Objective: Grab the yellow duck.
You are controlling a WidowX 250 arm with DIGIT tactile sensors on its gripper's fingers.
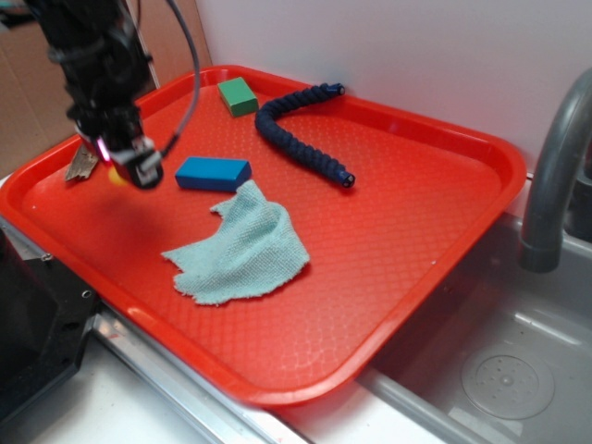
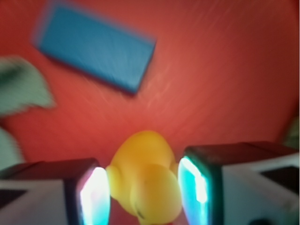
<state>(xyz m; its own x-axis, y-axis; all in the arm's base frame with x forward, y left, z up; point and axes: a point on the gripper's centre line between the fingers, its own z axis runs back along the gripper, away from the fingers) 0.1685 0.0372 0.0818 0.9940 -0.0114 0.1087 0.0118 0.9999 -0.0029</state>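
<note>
Yellow duck (image 2: 143, 176) bracketed by gripper (image 2: 143, 192), jaws closed on it, now clamped. Duck glossy, easily squirted toward blue block (image 2: 96, 47) if pinched off-centre.

A white wall (image 1: 398, 55) backs the scene. A grey faucet (image 1: 555, 176) stands at right over a steel sink (image 1: 499, 370) with a round drain (image 1: 507, 381). Brown cardboard (image 1: 28, 102) stands at left.
</note>
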